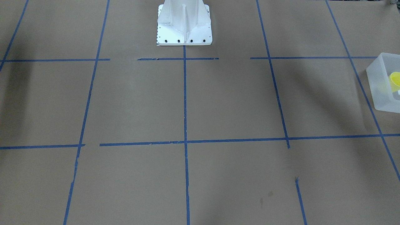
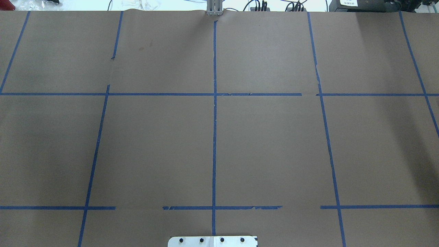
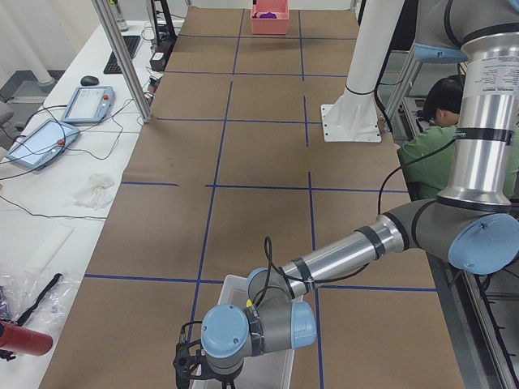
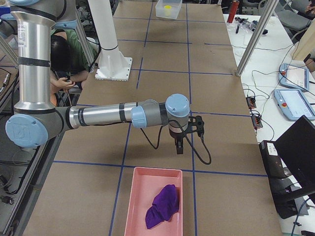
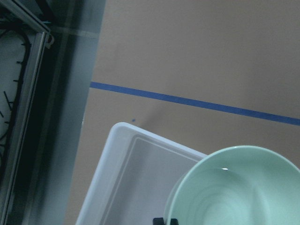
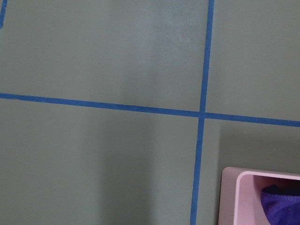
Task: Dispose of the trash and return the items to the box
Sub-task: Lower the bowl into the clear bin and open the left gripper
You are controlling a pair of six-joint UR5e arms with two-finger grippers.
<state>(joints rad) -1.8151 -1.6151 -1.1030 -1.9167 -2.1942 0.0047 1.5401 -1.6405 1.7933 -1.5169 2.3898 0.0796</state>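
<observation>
Left end effector (image 5: 165,221) pinches the pale green bowl (image 5: 243,192) by its near lip. Only the fingertips show, set narrow on the rim. The bowl hangs over the box (image 5: 105,178) and covers part of the box's far wall, so I read it as above the rim, not set down.

Risks, my read:
- Lip-only grip on glossy plastic: any jerk and the bowl swings or slips.
- Wrist view doesn't show whether the bowl is fully inside the box outline. Released off-centre, it clips the wall and rolls out onto the desk (image 2: 154,144).
- The yellow cup (image 1: 395,78) is already in the box. If the bowl lands on it, the bowl ends up tilted.
- The box looks light and sits near the desk edge, with a metal rail (image 5: 33,93) just past it. A nudge from the wrist could slide it that way.

Room: inboard of the box the middle squares show only blue tape (image 2: 214,137), so pulling back toward centre looks free. The white pedestal (image 1: 184,25) is the one obstacle at the back.

Far end: the right end effector (image 4: 179,146) points down above the desk, just short of the pink tray (image 4: 147,189). Can't tell its opening. A purple cloth (image 4: 162,206) lies in the tray. The arms are well apart.
</observation>
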